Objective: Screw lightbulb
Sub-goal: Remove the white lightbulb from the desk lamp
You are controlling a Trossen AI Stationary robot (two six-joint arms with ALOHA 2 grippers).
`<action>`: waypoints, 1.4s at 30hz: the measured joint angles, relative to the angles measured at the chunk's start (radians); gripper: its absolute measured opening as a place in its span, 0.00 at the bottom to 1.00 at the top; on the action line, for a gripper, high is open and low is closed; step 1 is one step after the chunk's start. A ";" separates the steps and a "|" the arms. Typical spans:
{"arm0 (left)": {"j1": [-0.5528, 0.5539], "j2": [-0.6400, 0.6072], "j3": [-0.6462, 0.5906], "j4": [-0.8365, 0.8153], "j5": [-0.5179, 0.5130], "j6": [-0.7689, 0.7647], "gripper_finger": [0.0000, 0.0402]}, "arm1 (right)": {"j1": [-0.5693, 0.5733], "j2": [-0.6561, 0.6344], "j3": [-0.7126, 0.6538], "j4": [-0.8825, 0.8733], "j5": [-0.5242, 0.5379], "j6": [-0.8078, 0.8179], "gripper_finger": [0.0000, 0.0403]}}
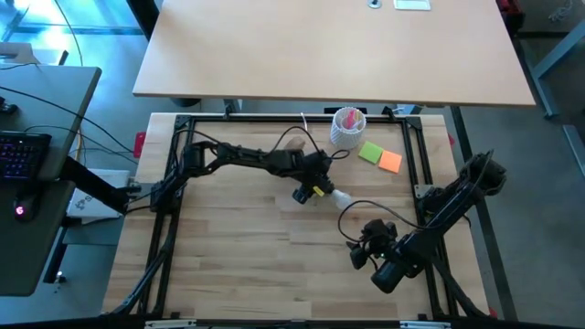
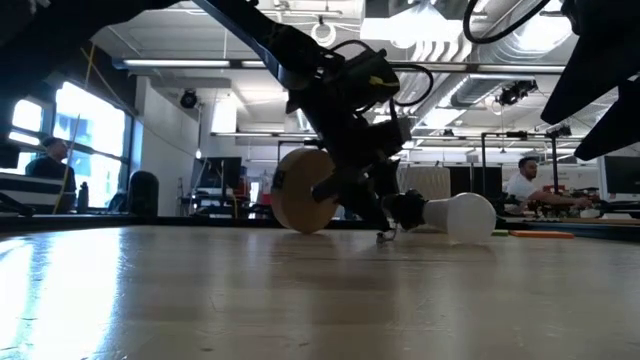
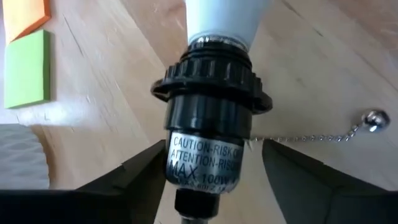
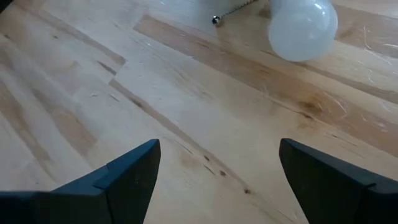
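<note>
The lamp lies on its side on the table. Its round wooden stand (image 2: 300, 192) rests on its rim. The white lightbulb (image 1: 343, 197) (image 2: 465, 215) sits in the black socket (image 3: 211, 118) and rests on the wood. My left gripper (image 1: 315, 192) (image 3: 208, 165) is open, angled down, with a finger on either side of the socket's labelled barrel. My right gripper (image 1: 364, 245) (image 4: 217, 155) hangs open above the table's near right part, with nothing between its fingers. The lightbulb (image 4: 303, 28) lies ahead of it. My left gripper has one finger (image 3: 146, 177) close against the socket's labelled lower barrel (image 3: 186, 155). The other finger (image 3: 292, 174) stands clear of it. I cannot tell whether the near finger touches the socket.
A bead pull chain (image 3: 323, 134) trails from the socket across the wood, ending in a ball (image 3: 373, 118) (image 4: 215, 20). A white cup with pink contents (image 1: 347, 126) and green (image 1: 370, 153) and orange (image 1: 390, 163) note pads sit at the far right. People sit in the room behind.
</note>
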 joint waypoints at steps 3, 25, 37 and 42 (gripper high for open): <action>-0.003 0.000 0.000 0.002 0.001 0.002 0.56 | 0.000 0.000 0.000 0.003 0.001 -0.004 0.81; -0.021 -0.285 -0.114 -0.015 -0.029 -0.119 0.34 | 0.040 0.001 0.002 0.040 0.210 -0.086 0.81; -0.036 -0.642 -0.706 0.637 0.057 -0.397 0.34 | -0.014 0.027 0.007 0.524 0.393 -0.725 0.81; -0.066 -0.653 -0.820 0.822 -0.026 -0.474 0.34 | -0.133 0.025 0.095 0.689 0.313 -1.129 0.81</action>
